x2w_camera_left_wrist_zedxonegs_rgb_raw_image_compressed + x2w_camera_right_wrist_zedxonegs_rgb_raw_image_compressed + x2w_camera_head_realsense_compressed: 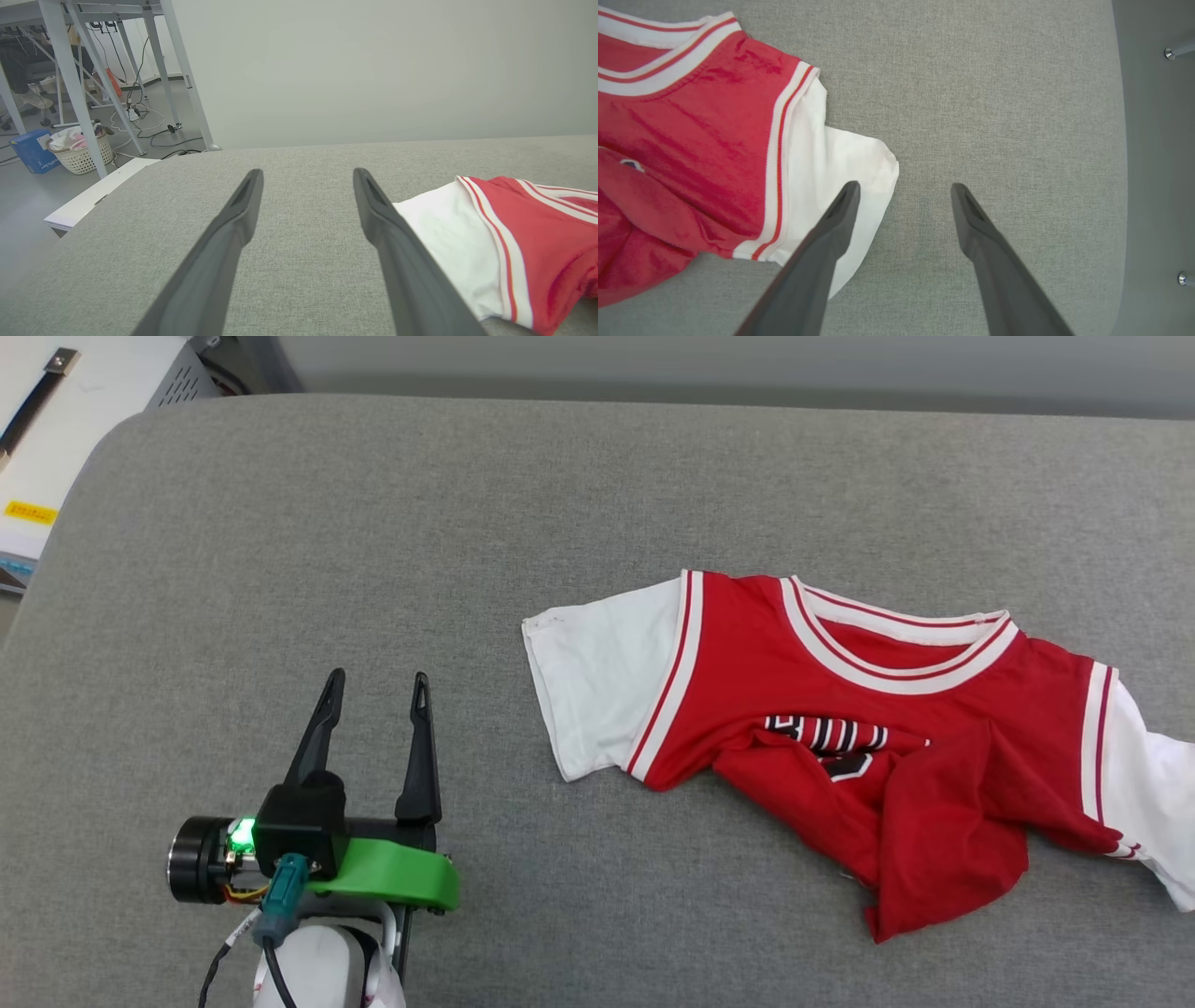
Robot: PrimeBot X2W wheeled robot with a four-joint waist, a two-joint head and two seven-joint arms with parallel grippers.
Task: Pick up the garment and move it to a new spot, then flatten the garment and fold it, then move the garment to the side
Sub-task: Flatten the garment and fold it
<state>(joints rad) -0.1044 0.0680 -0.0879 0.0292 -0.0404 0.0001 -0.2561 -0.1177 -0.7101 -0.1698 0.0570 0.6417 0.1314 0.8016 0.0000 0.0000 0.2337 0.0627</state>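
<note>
Jersey (840, 709) lies bunched up on the grey desk (373, 523), its bottom flipped over the front. Left fingers (378, 677), beside one white sleeve (597, 681), and right fingers (904, 186), over the other sleeve (840, 158), are spread wide and empty. Best to pinch the bottom edge and pull it flat.

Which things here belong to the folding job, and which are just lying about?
Job: red jersey, left gripper, right gripper, grey padded surface.
Lying about: white basket, blue box, floor cables.
</note>
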